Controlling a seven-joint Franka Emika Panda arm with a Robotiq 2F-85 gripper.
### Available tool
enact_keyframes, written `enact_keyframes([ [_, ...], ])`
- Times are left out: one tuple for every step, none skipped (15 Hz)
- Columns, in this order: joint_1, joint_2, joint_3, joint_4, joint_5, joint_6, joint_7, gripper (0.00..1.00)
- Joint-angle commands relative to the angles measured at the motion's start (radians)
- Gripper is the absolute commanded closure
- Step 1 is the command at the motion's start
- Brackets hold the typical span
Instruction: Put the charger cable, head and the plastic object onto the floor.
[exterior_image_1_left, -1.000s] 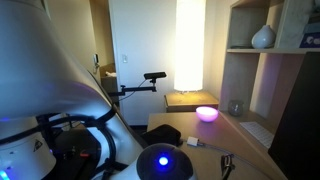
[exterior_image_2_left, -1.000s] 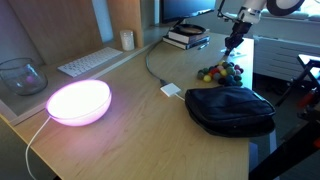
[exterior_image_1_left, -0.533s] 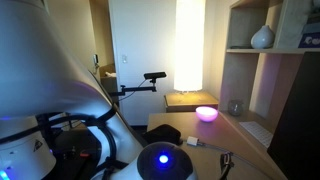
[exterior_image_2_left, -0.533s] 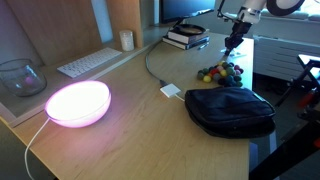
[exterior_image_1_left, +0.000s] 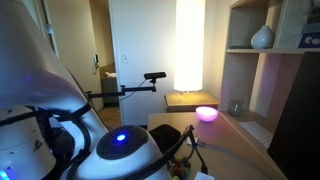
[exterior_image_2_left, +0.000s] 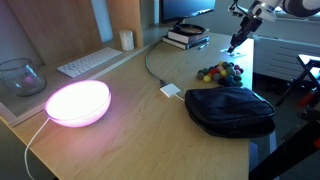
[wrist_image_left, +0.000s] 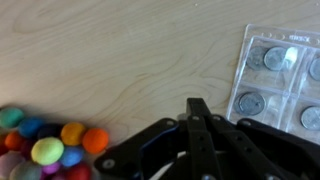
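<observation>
White head (exterior_image_2_left: 172, 90) is lying on the table (exterior_image_2_left: 120, 130), just beside the black pouch (exterior_image_2_left: 230, 110), its cable (exterior_image_2_left: 150, 66) trailing toward the back. The gripper (exterior_image_2_left: 235, 45) is hovering clenched and empty, near the coloured balls (exterior_image_2_left: 220, 72).

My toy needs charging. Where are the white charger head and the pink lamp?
white charger head (exterior_image_2_left: 172, 90): in an exterior view, middle of its top face.
pink lamp (exterior_image_2_left: 78, 102): in an exterior view, middle of its glowing dome.
</observation>
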Motion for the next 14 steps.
enact_keyframes([
  [-0.047,-0.049,0.017,-0.060,-0.031,0.052,0.000,1.00],
  [-0.040,-0.050,0.005,-0.053,-0.025,0.061,0.003,1.00],
  [-0.053,-0.044,0.015,-0.048,-0.019,0.053,0.005,1.00],
  [-0.043,-0.046,0.002,-0.038,-0.015,0.057,0.013,1.00],
  [-0.039,-0.048,-0.008,-0.033,-0.013,0.058,0.019,1.00],
  [-0.058,-0.042,0.010,-0.032,-0.011,0.041,0.012,1.00],
  [-0.044,-0.047,-0.009,-0.027,-0.011,0.053,0.019,1.00],
  [-0.037,-0.048,-0.017,-0.024,-0.012,0.049,0.021,1.00],
  [-0.032,-0.048,-0.024,-0.021,-0.012,0.048,0.022,1.00],
  [-0.024,-0.048,-0.033,-0.019,-0.013,0.048,0.024,1.00],
  [-0.010,-0.049,-0.048,-0.014,-0.013,0.046,0.028,1.00],
  [-0.001,-0.046,-0.060,-0.007,-0.011,0.043,0.031,1.00],
  [0.031,-0.051,-0.096,0.003,-0.011,0.054,0.043,1.00],
  [0.032,-0.044,-0.101,0.009,-0.009,0.042,0.044,1.00],
])
